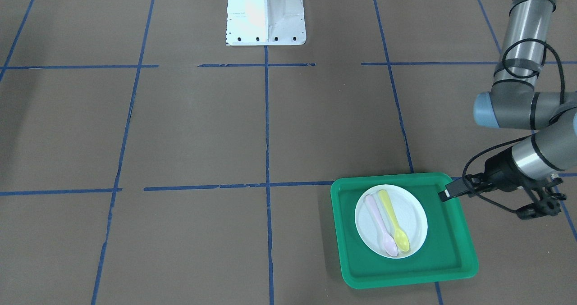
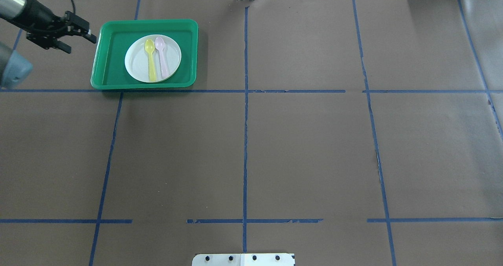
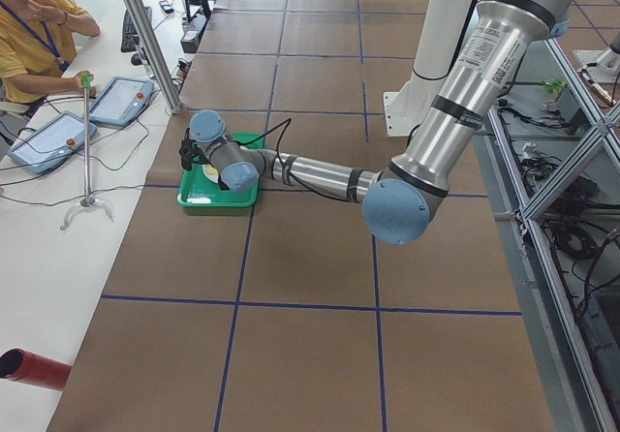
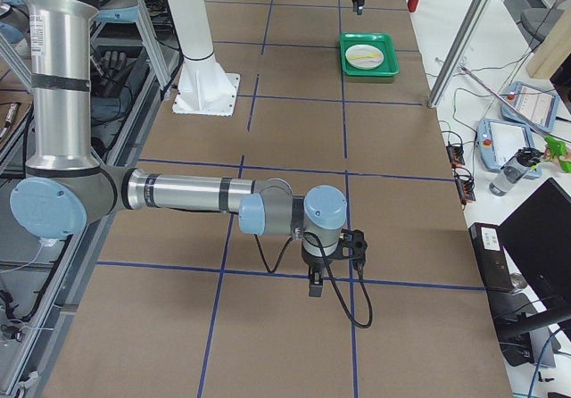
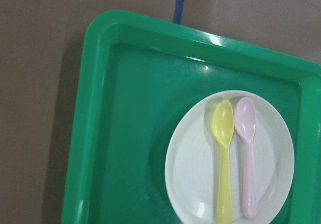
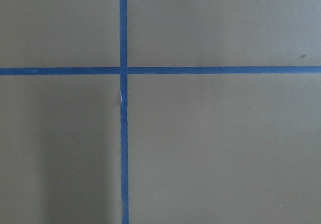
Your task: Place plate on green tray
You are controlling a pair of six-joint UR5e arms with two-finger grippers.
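Note:
The small white plate [image 1: 408,208] lies flat inside the green tray [image 1: 451,251], with a pink spoon [image 1: 380,226] and a yellow spoon [image 1: 393,221] on it. The overhead view shows the plate [image 2: 135,61] in the tray [image 2: 110,54] at the far left. My left gripper [image 1: 536,210] hangs just outside the tray's edge, clear of the plate; it looks open and empty, as it does from overhead [image 2: 59,46]. The left wrist view looks down on the tray [image 5: 130,133] and plate [image 5: 190,174]. My right gripper [image 4: 314,284] hangs over bare table far from the tray; it is empty, but I cannot tell whether it is open or closed.
The table is brown paper with a grid of blue tape lines [image 2: 245,140]. The robot's white base [image 1: 266,16] stands at the table's middle edge. An operator [image 3: 29,35] sits beyond the tray's end of the table, near metal frame posts [image 3: 145,35].

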